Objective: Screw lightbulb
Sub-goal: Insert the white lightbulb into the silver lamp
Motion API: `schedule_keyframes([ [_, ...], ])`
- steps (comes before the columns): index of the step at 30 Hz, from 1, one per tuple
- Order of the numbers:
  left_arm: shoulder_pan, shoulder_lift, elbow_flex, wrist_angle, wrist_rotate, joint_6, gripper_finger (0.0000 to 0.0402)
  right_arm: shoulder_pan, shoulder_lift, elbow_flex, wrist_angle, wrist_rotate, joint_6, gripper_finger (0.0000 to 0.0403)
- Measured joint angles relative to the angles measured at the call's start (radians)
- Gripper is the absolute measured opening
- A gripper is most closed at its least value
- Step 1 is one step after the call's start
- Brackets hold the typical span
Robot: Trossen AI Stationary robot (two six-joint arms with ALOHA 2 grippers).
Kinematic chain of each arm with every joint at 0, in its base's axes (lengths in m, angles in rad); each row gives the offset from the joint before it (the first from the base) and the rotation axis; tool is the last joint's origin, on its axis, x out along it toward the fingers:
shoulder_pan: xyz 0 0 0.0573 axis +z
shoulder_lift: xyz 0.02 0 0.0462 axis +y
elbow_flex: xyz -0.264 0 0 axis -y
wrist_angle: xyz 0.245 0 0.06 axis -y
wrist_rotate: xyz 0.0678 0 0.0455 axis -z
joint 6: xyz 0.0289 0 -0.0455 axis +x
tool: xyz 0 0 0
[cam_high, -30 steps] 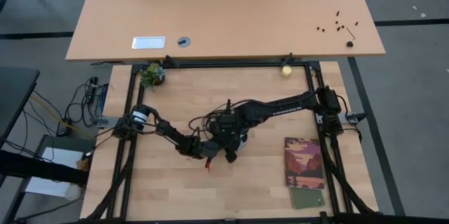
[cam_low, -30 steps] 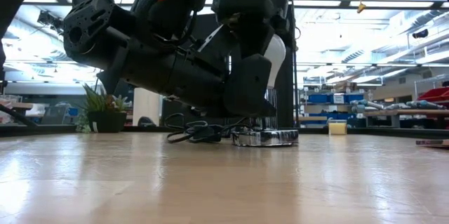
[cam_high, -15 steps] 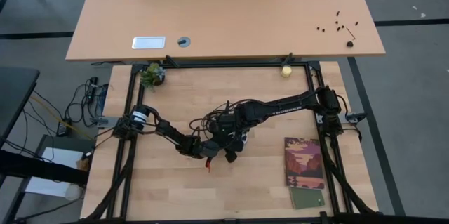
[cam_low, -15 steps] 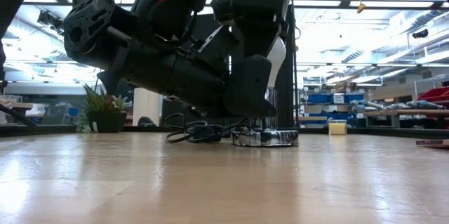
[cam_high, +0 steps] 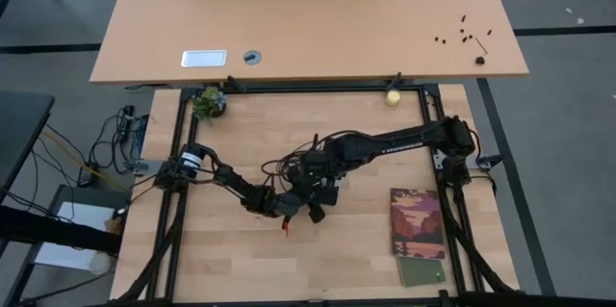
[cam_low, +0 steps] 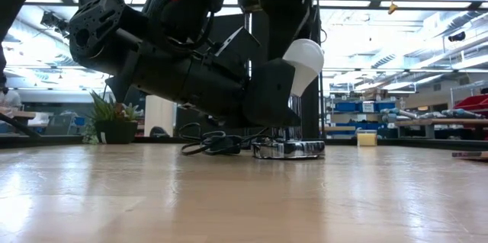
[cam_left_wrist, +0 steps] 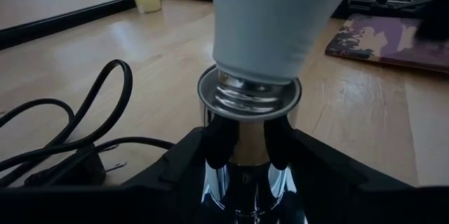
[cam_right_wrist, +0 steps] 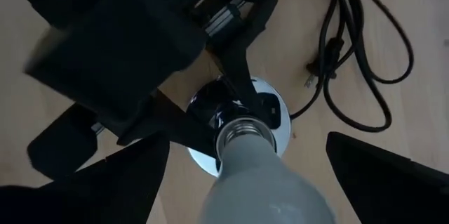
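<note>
The bench (cam_high: 231,259) carries both arms near its middle. The left gripper (cam_left_wrist: 242,155) has its fingers clamped on the shiny socket (cam_left_wrist: 247,122), which stands on the bench beside a coiled black cord (cam_left_wrist: 63,129). The right gripper (cam_right_wrist: 245,175) has fingers well apart — on either side of the lightbulb (cam_left_wrist: 270,20), touching neither. The lightbulb sits tilted, its screw base in the socket's mouth.
</note>
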Motion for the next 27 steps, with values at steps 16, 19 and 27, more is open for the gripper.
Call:
schedule_keyframes([
  [16,0.000,0.000,0.000,-0.002,-0.003,0.001,0.0184,-0.009,-0.243,0.000,-0.023,0.069,-0.598,0.0387],
  [19,0.000,0.000,0.000,-0.002,-0.003,0.001,0.0184,-0.005,-0.262,0.001,-0.066,0.069,-0.870,0.0382],
  [27,0.000,0.000,0.000,-0.002,-0.003,0.006,0.0184,-0.042,-0.204,-0.051,-0.176,0.068,-1.243,0.0372],
])
